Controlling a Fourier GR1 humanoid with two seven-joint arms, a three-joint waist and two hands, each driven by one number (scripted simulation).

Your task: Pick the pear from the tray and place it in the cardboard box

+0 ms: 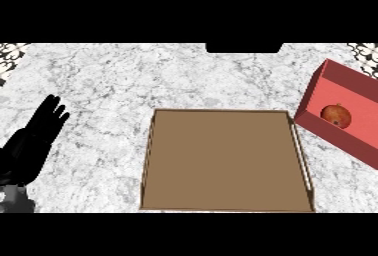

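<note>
While the reddish-orange rounded pear (337,115) sits inside the red open-topped box (334,79) at right, placing looks done | flat brown rimmed tray (221,160) at centre, nothing on it | left hand (35,140) resting at left edge, fingers straight, holding nothing | right hand out of view.

A white marbled counter (148,80)

Grey veins run across its whole top; dark patterned patches sit in the corners at ten o'clock (12,50) and two o'clock (364,49).
</note>
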